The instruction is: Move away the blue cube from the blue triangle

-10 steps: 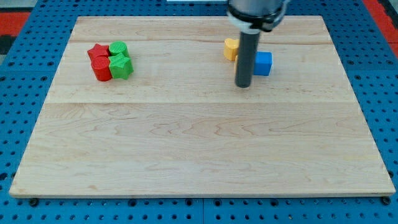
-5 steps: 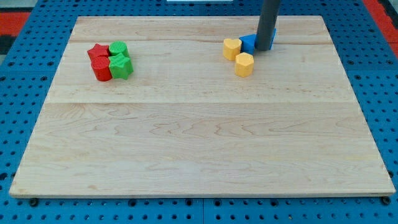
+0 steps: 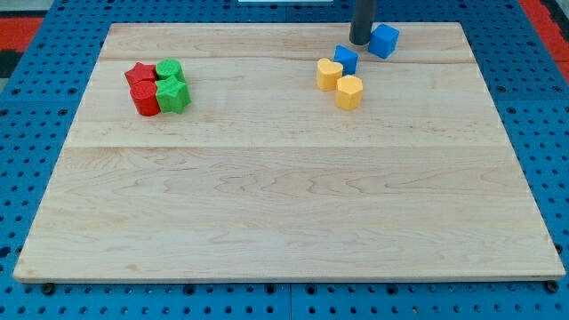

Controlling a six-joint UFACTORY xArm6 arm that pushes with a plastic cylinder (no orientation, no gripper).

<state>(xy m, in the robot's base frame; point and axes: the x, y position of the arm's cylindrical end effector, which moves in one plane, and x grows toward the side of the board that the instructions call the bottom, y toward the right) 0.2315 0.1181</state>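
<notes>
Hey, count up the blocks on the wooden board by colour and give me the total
Red blocks: 2
Green blocks: 2
Yellow blocks: 2
Blue: 2, the blue cube and the blue triangle
Total: 8

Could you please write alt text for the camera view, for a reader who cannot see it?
My tip rests near the wooden board's top edge, between the blue cube on its right and the blue triangle below-left. Two yellow blocks adjoin the triangle; red and green blocks cluster upper left.
</notes>
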